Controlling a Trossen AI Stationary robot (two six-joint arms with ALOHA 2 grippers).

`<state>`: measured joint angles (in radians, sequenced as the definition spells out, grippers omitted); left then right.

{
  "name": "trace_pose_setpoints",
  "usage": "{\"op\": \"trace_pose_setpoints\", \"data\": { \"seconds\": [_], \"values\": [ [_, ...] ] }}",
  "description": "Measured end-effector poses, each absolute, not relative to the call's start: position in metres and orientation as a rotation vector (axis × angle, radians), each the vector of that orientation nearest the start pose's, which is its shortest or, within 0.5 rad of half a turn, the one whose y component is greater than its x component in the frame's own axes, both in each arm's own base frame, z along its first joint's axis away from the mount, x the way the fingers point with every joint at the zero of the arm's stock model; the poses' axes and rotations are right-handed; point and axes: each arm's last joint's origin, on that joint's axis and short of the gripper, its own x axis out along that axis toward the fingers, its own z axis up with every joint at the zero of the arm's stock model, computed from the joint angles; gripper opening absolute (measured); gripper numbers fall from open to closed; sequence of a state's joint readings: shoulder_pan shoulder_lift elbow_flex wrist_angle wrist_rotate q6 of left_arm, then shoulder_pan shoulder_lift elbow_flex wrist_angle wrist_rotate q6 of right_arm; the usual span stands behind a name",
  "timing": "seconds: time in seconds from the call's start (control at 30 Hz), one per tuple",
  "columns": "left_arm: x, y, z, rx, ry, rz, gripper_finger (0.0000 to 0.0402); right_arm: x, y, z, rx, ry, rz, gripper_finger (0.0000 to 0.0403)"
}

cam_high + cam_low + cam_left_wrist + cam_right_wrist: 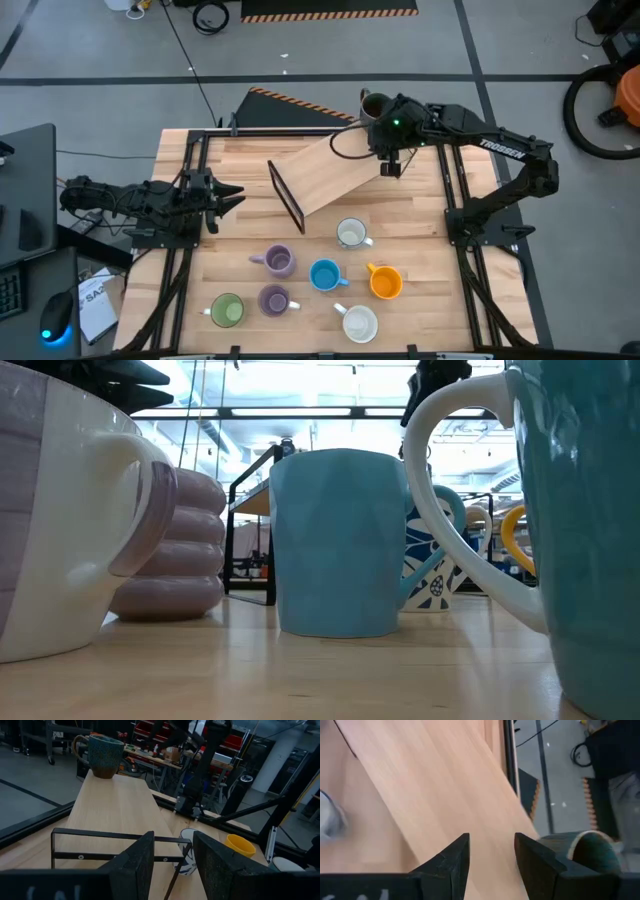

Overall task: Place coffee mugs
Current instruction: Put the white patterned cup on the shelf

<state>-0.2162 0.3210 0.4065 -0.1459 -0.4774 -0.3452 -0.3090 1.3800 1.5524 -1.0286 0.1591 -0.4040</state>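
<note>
A dark teal and brown mug (372, 105) (102, 755) stands upright on the far, raised end of a slanted wooden shelf board (340, 170). My right gripper (390, 168) (491, 852) hangs open over that board, just beside the dark mug (587, 851), with nothing between its fingers. My left gripper (235, 195) (172, 855) waits open at the table's left, pointing level at the shelf's black frame. Several more mugs stand on the table's near half: white patterned (351, 233), purple (278, 261), blue (326, 275) (340, 540), orange (385, 282), green (227, 310), a second purple (274, 299), white (359, 323).
The shelf's black metal frame (287, 195) (115, 837) stands upright at the board's left end. Black rails (455, 190) run along both sides of the table. Bare wood lies between the shelf and the mugs and at the table's far left.
</note>
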Motion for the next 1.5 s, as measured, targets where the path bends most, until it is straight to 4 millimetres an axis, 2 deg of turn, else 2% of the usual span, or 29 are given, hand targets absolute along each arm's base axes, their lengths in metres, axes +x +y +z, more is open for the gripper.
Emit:
{"op": "trace_pose_setpoints", "data": {
  "seconds": [0.1, 0.27, 0.57, 0.77, 1.0, 1.27, 1.5],
  "values": [
    [0.102, -0.009, 0.262, -0.326, 0.012, 0.268, 0.0142, 0.253, -0.077, 0.391, -0.170, 0.906, -0.263, 0.0161],
    [0.102, -0.009, 0.262, -0.325, 0.011, 0.268, 0.0142, 0.257, -0.063, 0.385, -0.001, 0.916, -0.178, 0.0161],
    [0.102, -0.009, 0.262, -0.325, 0.012, 0.269, 0.0142, 0.271, -0.023, 0.341, -0.052, 0.978, -0.033, 0.0161],
    [0.102, -0.009, 0.262, -0.325, 0.012, 0.269, 0.0142, 0.275, 0.002, 0.319, -0.129, 0.987, -0.017, 0.0161],
    [0.102, -0.008, 0.262, -0.323, 0.010, 0.281, 0.0142, 0.274, 0.025, 0.312, -0.200, 0.991, 0.040, 0.0161],
    [0.102, -0.007, 0.262, -0.319, 0.004, 0.315, 0.0142, 0.274, 0.050, 0.309, -0.519, 0.967, 0.272, 0.0161],
    [0.102, -0.007, 0.262, -0.304, 0.008, 0.315, 0.0142, 0.289, 0.073, 0.282, -0.746, 1.041, 0.352, 0.0161]
  ]
}}
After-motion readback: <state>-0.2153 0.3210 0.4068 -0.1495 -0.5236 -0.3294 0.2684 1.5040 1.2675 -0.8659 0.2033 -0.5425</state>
